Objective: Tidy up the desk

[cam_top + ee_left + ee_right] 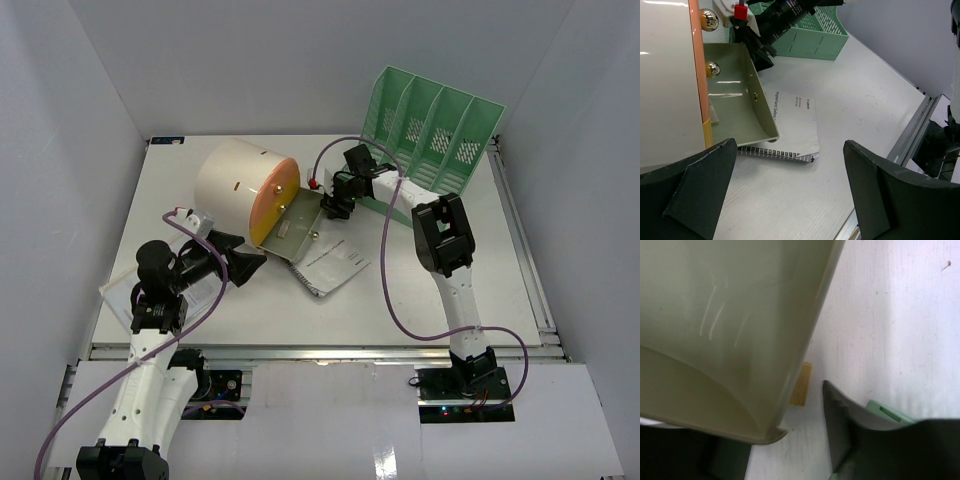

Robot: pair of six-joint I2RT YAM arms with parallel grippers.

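Note:
The white desk (pixel 470 250) holds a cream cylindrical drawer box (pixel 232 180) with an orange face (pixel 272 200). Its olive drawer (pixel 300 232) is pulled out over a spiral-bound booklet (pixel 335 265). My right gripper (pixel 332 203) is at the drawer's far end. In the right wrist view it (pixel 772 415) is open, with the drawer's corner (pixel 740 340) between the fingers and a gap showing beside one finger (pixel 850 420). My left gripper (pixel 250 265) is open and empty just in front of the box; it shows in the left wrist view (pixel 790 200) above bare desk (pixel 855 100).
A mint-green file rack (pixel 435 125) stands at the back right. A clear plastic sheet (pixel 125 290) lies at the front left. A small tan piece (pixel 801 385) lies on the desk under the drawer's edge. A small white piece (pixel 714 117) sits in the drawer. White walls enclose the desk.

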